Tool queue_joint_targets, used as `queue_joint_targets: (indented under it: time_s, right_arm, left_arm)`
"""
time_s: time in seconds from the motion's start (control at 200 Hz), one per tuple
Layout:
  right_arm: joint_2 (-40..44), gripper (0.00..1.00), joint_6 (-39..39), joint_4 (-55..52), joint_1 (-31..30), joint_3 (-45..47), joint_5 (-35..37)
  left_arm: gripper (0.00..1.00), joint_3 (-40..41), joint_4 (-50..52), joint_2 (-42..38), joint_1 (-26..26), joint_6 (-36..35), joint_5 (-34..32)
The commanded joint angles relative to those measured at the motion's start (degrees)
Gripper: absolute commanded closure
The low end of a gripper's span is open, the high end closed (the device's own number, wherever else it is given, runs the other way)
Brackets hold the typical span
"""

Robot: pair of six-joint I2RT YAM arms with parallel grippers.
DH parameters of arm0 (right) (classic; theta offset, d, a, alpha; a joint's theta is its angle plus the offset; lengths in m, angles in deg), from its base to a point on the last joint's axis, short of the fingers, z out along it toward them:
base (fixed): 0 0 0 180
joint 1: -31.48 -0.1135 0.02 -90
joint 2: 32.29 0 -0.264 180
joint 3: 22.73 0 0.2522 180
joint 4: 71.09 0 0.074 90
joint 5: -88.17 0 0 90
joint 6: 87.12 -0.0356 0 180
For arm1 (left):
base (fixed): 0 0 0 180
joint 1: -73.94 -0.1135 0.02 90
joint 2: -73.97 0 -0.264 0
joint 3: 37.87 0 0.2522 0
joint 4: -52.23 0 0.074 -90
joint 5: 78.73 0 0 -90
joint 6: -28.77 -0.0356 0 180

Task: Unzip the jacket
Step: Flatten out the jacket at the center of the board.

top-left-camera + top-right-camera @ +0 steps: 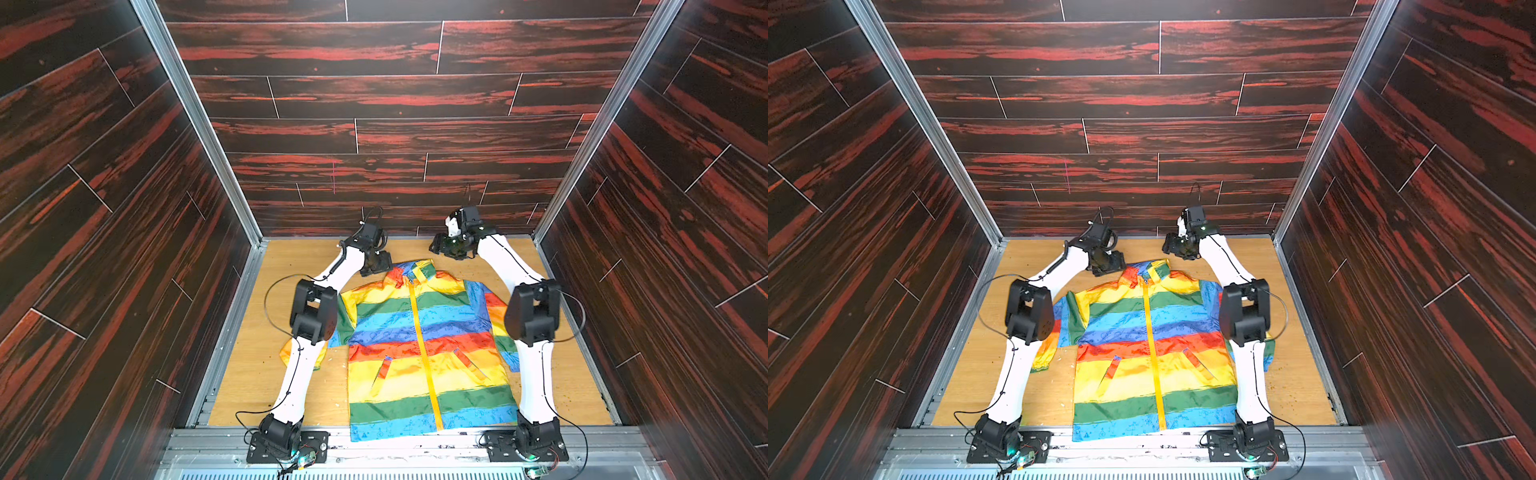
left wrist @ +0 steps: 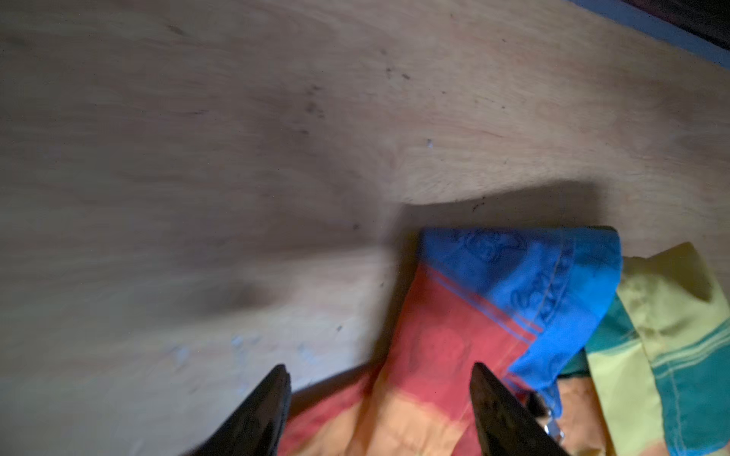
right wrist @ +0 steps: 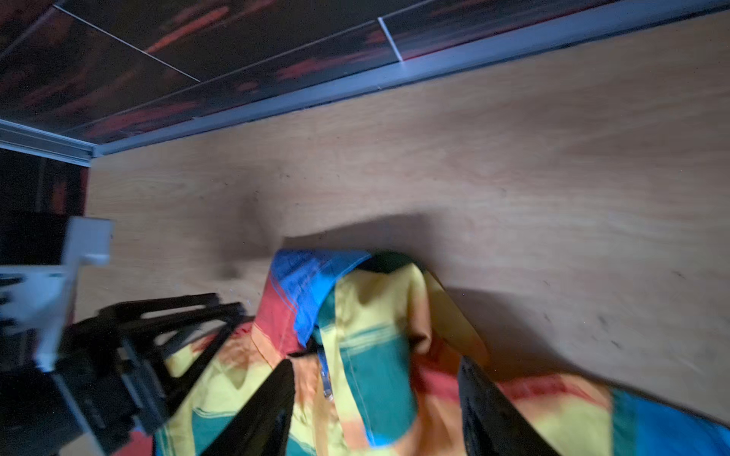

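Both the left gripper [image 2: 379,371] and the right gripper [image 3: 375,367] are hovering by the collar, fingers standing apart and gripping nothing.
We are seeing the jacket [image 1: 424,357] lying flat, front up, on the table [image 1: 249,374], its zipper [image 1: 420,332] looking closed and its hem reaching the near edge. Through the blur we can tell that neither gripper is touching cloth.

One jacket [image 1: 386,328], one zipper [image 1: 424,353], two pockets [image 1: 384,368] (both slanted), two arms [image 1: 299,374], one table [image 1: 257,365].

Bare tabletop [image 1: 249,374] either side of the jacket [image 1: 395,332]; back wall [image 1: 395,208] close behind its collar.
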Motion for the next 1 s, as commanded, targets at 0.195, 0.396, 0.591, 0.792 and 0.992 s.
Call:
queue_joint_targets:
  time_s: [0.195,0.396,0.591,0.792,0.992]
  right_arm:
    - [-9.71,0.29,0.75,-7.51,-0.08,-6.85,-12.92]
    - [-12.76,0.32,1.66,-10.63,-0.16,-7.98,-12.4]
    - [-13.48,0.51,1.46,-9.67,-0.34,-8.82,-14.97]
    - [-7.94,0.92,3.04,-7.35,-0.76,-7.27,-11.05]
    - [3.51,1.0,6.38,-2.24,-2.57,0.29,-4.82]
  left_arm:
    - [0.24,-6.59,-0.74,4.59,-0.14,0.39,7.61]
    - [0.28,-8.07,-1.77,7.56,-0.1,1.44,10.38]
    - [0.49,-7.82,-4.03,8.23,-0.05,2.16,13.69]
    - [0.95,-7.76,-4.75,4.11,0.22,0.36,15.75]
    - [1.0,-3.54,-5.28,-6.39,1.05,-3.09,16.99]
